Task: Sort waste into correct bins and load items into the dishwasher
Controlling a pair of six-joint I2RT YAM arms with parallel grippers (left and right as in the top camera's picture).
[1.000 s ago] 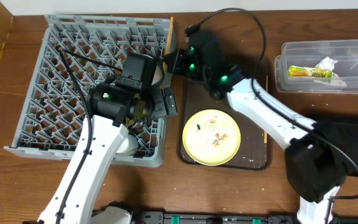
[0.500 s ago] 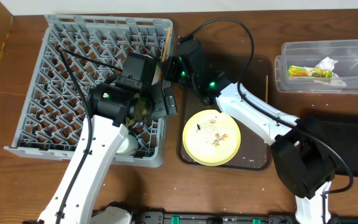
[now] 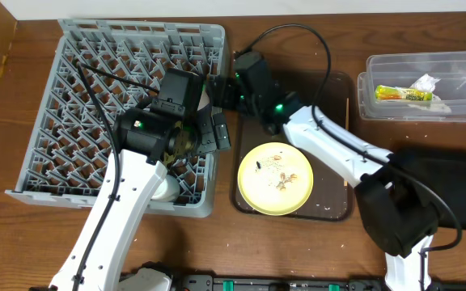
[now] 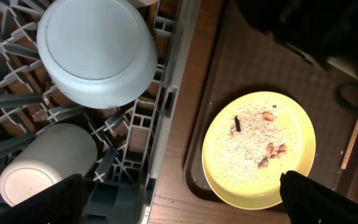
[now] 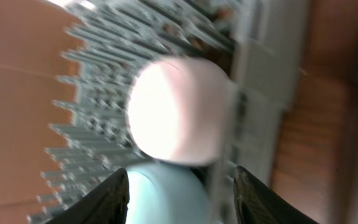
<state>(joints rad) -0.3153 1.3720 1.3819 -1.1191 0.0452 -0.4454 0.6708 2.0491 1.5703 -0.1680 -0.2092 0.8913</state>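
Overhead, the right gripper (image 3: 215, 87) hangs at the right edge of the grey dish rack (image 3: 79, 121), jaws parted over the white bowl (image 5: 174, 112) with nothing visibly between them; its wrist view is blurred. The left gripper (image 4: 182, 186) stands wide open and empty above the rack's corner. The yellow plate (image 3: 275, 178), strewn with crumbs (image 4: 253, 134), sits on the brown tray (image 3: 330, 202), one chopstick (image 3: 347, 109) beside it. Best practice, judging from this: lift the right arm straight clear of pegs and the neighbouring arm, then carry the plate level until tipping.
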